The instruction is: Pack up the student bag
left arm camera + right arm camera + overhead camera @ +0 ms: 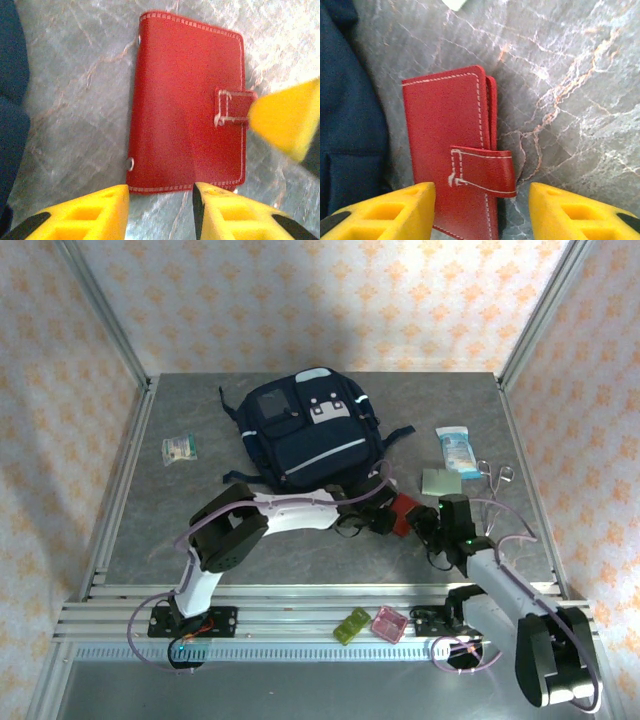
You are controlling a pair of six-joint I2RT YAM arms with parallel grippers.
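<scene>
Where the left end effector (161,200) gapes, a white-stitched red wallet (185,105) lies.

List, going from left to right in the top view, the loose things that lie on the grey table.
small pale packet → student bag → red wallet → blue-and-white packet → metal scissors

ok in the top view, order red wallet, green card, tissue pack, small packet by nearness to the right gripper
From the right gripper:
1. red wallet, at its fingertips
2. green card, just behind it
3. tissue pack, farther back, right side
4. small packet, far left
</scene>
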